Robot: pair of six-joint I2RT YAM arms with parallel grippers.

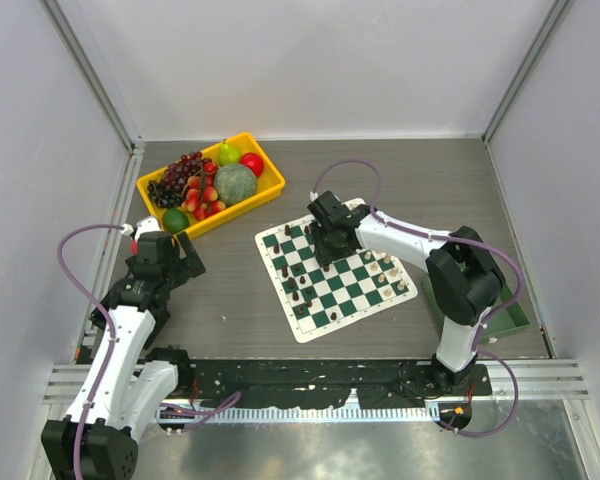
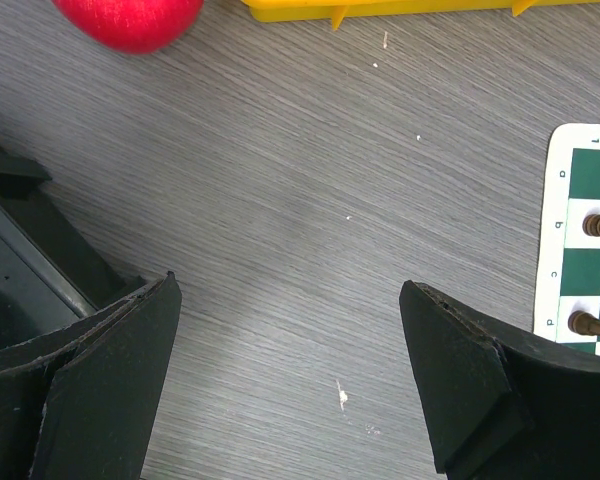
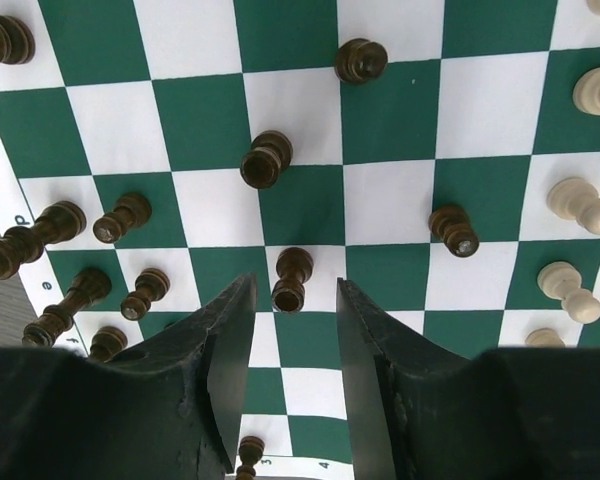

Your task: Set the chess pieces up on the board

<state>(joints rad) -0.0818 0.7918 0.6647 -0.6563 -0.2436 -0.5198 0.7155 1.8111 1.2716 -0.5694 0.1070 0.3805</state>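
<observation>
Chess pieces [image 3: 291,279] — tiny, dark brown and cream.

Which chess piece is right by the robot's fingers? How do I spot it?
Find the green-and-white board in the middle of the table. The right gripper hangs over it. Yours is the dark piece between its two black fingers; every other piece stands outside them.

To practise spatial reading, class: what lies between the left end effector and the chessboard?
Only bare tabletop separates the left end effector from the board, as the left wrist view shows.
</observation>
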